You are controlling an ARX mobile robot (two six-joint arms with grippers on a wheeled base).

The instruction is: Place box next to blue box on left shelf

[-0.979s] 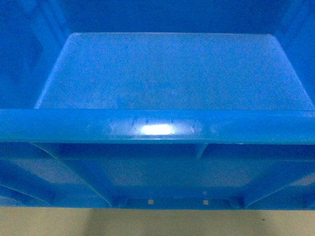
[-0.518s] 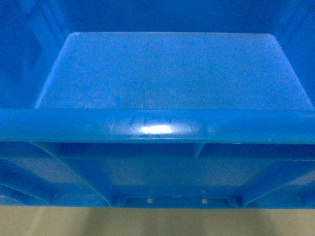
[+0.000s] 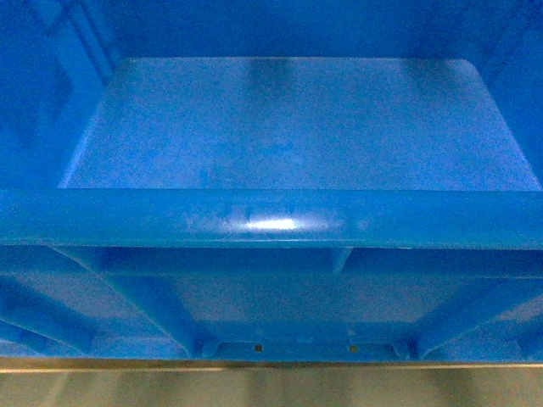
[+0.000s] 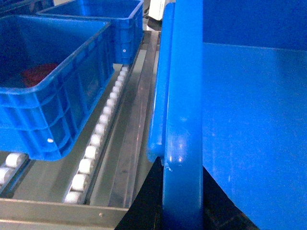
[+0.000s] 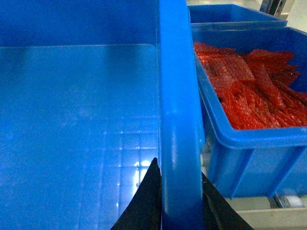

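My head view is filled by the box (image 3: 288, 144): its pale grid-textured floor takes the upper part of the frame, its thick near rim runs straight across the middle with a bright glare spot, and the ribbed outer wall sits below. Along the bottom edge I see a thin metal edge (image 3: 271, 366).

At the bottom of the left wrist view my left pincer (image 4: 180, 201) pinches the box's side rim, dark fingers on either side. In the left half of that frame a roller track (image 4: 98, 139) runs along a metal shelf (image 4: 139, 110), carrying a blue crate (image 4: 53, 96), well apart from my box.

At the bottom centre of the right wrist view, my right pincer (image 5: 180, 201) pinches the opposite rim. Just beside it, right of frame, a second crate (image 5: 249, 143) holds red bags (image 5: 249, 81).
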